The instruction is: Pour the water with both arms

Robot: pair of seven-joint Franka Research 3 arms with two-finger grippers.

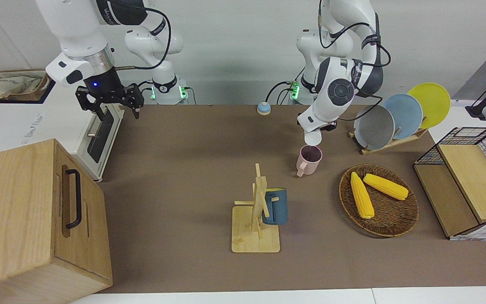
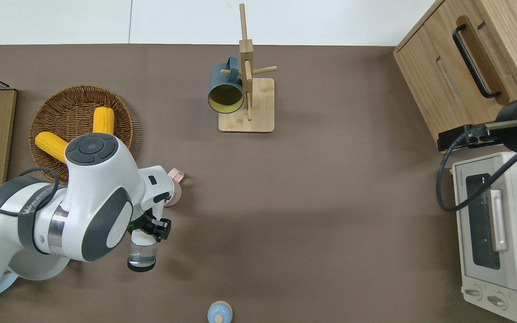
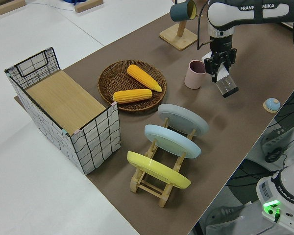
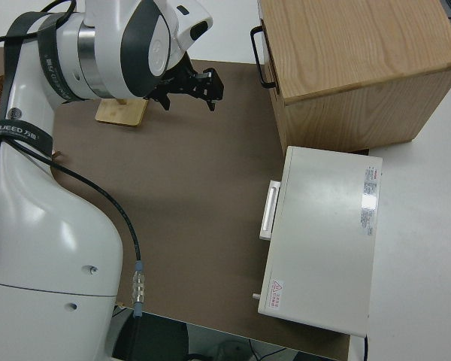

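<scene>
brown table mat (image 1: 192,169) (white tabletop edges), pale wall (image 1: 234,38).

Mug (image 1: 309,159) sits on desk (image 1: 192,169) toward left arm's end, basket (image 1: 395,219) w/ two corn cobs (image 1: 361,195) beside it, farther from robots. Plate rack (image 1: 388,143) w/ three plates is nearer robots than basket; wire crate (image 1: 466,177) at desk's end. Mug tree (image 1: 258,211) mid-desk, farther from robots, another mug (image 1: 276,206) hung on it. Bell (image 1: 263,108) near robots' edge. Toaster oven (image 1: 99,135) + wooden cabinet (image 1: 36,219) at right arm's end, cabinet farther from robots
</scene>
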